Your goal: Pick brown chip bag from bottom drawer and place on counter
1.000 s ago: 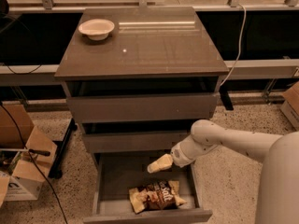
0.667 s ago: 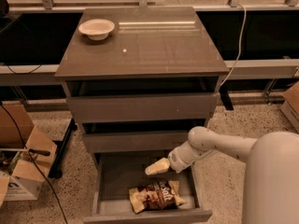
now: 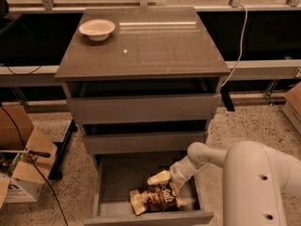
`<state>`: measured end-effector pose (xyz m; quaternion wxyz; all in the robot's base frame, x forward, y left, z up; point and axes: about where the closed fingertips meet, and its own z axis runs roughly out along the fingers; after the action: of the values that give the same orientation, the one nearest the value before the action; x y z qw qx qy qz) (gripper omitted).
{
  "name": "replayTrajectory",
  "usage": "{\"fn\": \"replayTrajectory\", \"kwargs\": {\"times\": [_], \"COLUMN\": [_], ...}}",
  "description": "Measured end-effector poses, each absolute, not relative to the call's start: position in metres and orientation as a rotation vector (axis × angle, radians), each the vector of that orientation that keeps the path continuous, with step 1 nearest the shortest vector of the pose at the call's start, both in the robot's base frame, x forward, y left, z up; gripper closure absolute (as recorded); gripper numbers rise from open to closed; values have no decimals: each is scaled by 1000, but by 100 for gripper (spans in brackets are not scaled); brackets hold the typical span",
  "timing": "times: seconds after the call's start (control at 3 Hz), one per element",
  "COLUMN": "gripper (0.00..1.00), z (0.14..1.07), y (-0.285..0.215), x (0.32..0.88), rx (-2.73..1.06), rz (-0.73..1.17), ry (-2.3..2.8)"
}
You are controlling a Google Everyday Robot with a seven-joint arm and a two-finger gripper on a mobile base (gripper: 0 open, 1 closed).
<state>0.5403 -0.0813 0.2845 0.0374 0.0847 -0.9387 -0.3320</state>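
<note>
The brown chip bag (image 3: 156, 198) lies crinkled on the grey floor of the open bottom drawer (image 3: 117, 178), near its front. My gripper (image 3: 160, 180) reaches into the drawer from the right on a white arm and hovers right over the bag's upper edge. The counter (image 3: 155, 51) is the glossy grey-brown top of the cabinet, far above the gripper.
A white bowl (image 3: 97, 29) sits on the counter's back left corner. The two upper drawers (image 3: 141, 108) are slightly pulled out. Cardboard boxes (image 3: 21, 166) stand on the floor to the left, another box (image 3: 294, 105) at the right. A cable (image 3: 237, 41) hangs behind the cabinet.
The gripper has moved down, closer to the chip bag. The bag has not moved.
</note>
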Motion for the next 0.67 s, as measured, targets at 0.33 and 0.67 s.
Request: {"fn": "replayTrajectory", "kwargs": {"times": [0.33,0.67], "gripper": [0,0], "z": [232,191], "y": [-86,-90], "x": [540,540], "rx": [178,123], "rz": [-1020,-1028], "ry": [-2824,-2772]}}
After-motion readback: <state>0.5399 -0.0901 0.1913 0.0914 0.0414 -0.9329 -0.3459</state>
